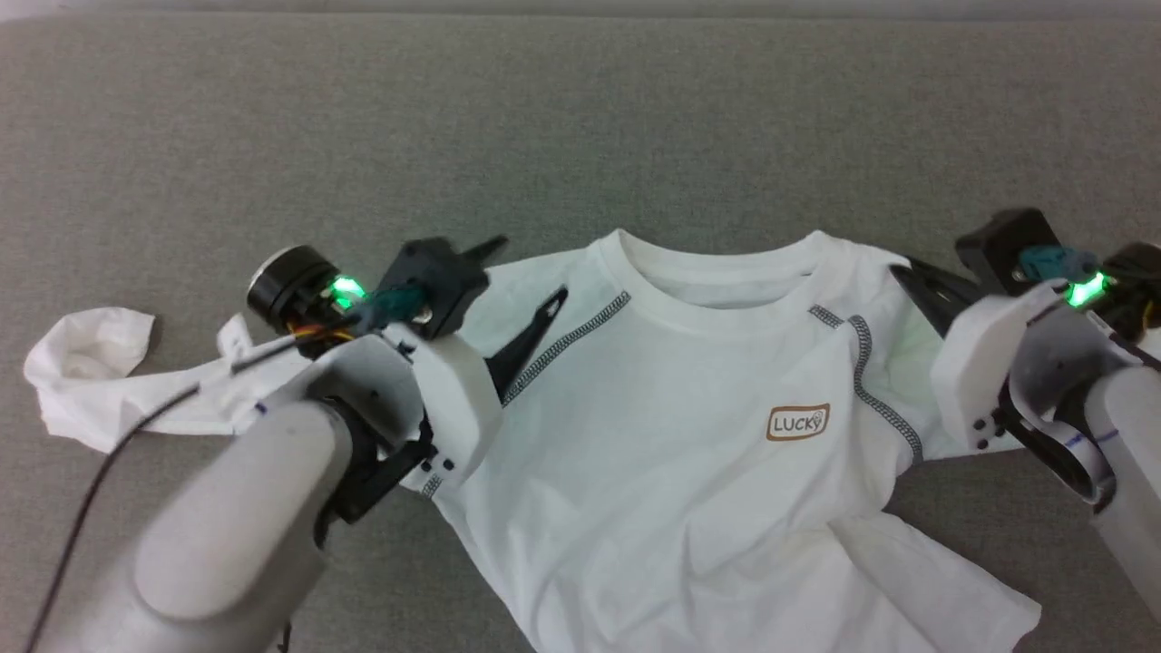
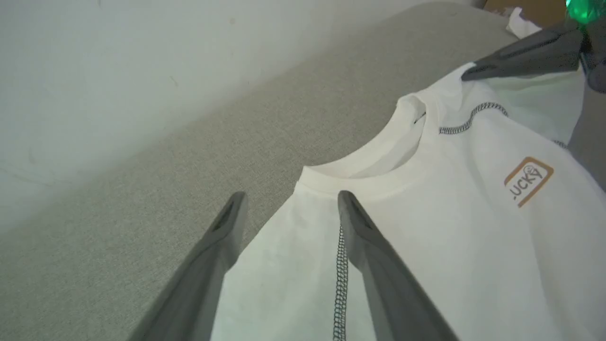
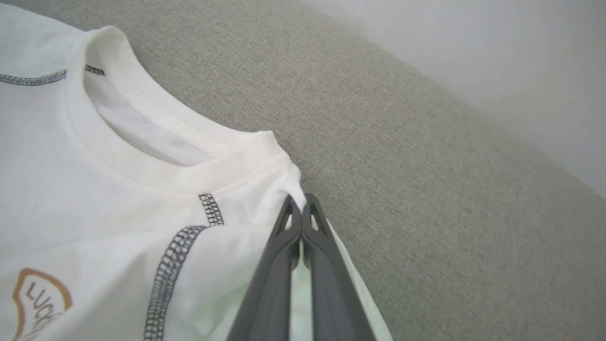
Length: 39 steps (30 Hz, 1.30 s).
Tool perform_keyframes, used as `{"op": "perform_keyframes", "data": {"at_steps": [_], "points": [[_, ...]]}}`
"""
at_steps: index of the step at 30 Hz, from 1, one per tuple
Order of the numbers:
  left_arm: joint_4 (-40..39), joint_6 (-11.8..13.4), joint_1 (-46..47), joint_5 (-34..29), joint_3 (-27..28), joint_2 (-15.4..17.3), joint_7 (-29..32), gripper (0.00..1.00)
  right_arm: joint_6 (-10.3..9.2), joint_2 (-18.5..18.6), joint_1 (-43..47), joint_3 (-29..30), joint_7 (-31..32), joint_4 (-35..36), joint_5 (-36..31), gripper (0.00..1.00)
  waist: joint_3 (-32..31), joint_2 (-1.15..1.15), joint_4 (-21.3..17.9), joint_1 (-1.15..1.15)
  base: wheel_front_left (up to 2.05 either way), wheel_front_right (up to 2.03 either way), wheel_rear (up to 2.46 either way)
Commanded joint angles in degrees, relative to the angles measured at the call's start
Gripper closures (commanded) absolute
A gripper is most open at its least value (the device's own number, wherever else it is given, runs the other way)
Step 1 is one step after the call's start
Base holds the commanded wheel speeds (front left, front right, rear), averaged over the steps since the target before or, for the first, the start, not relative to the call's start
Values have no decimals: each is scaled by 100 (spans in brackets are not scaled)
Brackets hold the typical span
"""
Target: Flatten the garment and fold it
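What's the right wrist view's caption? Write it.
Right gripper shut on a white crew-neck shirt's dark-stitched shoulder, on grey fabric.

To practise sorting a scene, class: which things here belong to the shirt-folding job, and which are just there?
Job:
- white long-sleeved shirt with dark grey stitching
- left gripper, jaws open
- right gripper, jaws shut on the shirt's shoulder

Just there:
- grey woven fabric surface
- pale wall

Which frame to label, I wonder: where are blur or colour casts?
Head view: the left forearm is out of focus, green lamps glowing. Left wrist view: the left gripper is soft toward the bottom edge. Right wrist view: garment stitching sharp, green tint on cloth by the right gripper.
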State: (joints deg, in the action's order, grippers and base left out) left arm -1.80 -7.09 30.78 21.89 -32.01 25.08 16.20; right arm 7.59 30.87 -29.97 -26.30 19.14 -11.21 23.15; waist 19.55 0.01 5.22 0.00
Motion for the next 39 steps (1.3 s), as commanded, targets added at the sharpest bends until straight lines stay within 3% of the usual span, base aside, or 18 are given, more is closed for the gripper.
{"op": "perform_keyframes", "data": {"at_steps": [1,5,8,23,24,25,31,39], "points": [[23,-37,267,335,-301,239,286,0,-10,-42,-130,-50,1,41,-30,100,150,-1,-133,0,0,0,0],[50,-38,1215,1542,-1094,986,1222,0,-10,-134,-415,-275,2,93,-15,100,347,-1,-287,0,0,0,0],[157,-38,1691,1855,-1503,1263,1570,0,-10,-173,-572,-421,-37,82,18,100,457,-1,-368,0,0,0,0],[1217,-39,2341,2101,-2540,1519,1872,0,-10,-152,-1020,-641,-139,102,140,100,914,-1,-592,0,0,0,0],[1237,-39,2322,2193,-2626,1527,1990,30,-10,-154,-1034,-640,-140,100,145,100,924,-1,-597,0,0,0,0],[1241,-39,2292,2326,-2699,1537,2123,100,-10,-153,-1049,-638,-139,97,150,100,932,-1,-600,0,0,0,0],[1174,-24,2159,3219,-2583,1515,2574,100,-10,-146,-1143,-571,-149,95,123,100,937,-1,-591,0,0,0,0],[1217,108,2185,3350,-2167,1429,1888,100,-10,-212,-1168,-494,-285,56,44,100,737,-1,-564,0,0,0,0]]}}
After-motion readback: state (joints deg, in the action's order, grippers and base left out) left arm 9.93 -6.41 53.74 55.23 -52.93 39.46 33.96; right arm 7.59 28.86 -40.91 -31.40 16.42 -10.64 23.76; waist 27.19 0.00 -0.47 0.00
